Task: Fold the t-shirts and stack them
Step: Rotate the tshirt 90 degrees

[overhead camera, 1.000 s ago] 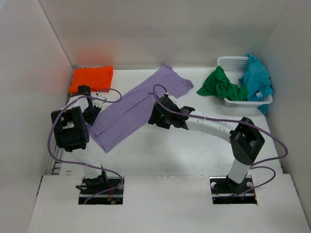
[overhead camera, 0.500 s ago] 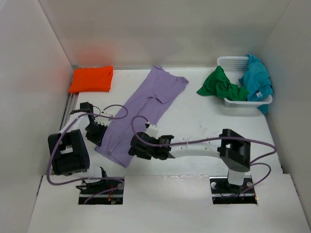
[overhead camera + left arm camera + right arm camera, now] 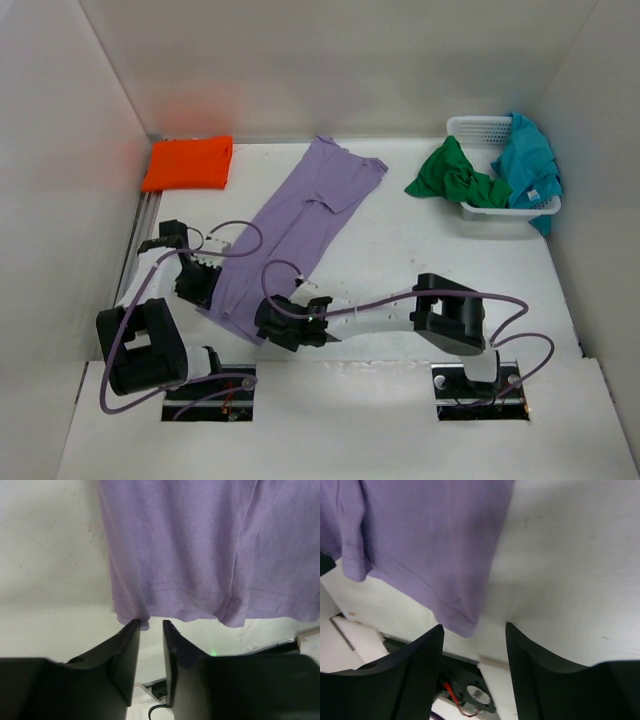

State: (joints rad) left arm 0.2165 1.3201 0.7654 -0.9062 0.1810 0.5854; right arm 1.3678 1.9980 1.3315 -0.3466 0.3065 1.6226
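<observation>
Purple cloth runs diagonally across the top view: the lavender shirt [image 3: 300,215] lies flat on the table [image 3: 400,250], collar toward the upper middle and hem toward the lower left. It looks narrowed lengthwise, a sleeve turned in, which suggests the long folds are made and the hem is next to be lifted.

Both arms reach for that hem. The left gripper [image 3: 195,284] sits at its left corner. In the left wrist view its jaws [image 3: 151,624] stand only a sliver apart, bare table showing between them, and the hem corner rests at one tip, not clamped. The right gripper [image 3: 268,322] sits at the other corner. Its jaws [image 3: 474,626] are spread wide and hold nothing, the corner hanging just above the gap. Taking both corners at once would let the cloth fold over evenly.

The orange shirt [image 3: 188,163] lies folded in the upper left, likely the base of the stack. The green shirt [image 3: 455,175] and the teal shirt [image 3: 527,160] are crumpled over the basket [image 3: 470,125] at the upper right, not yet folded.
</observation>
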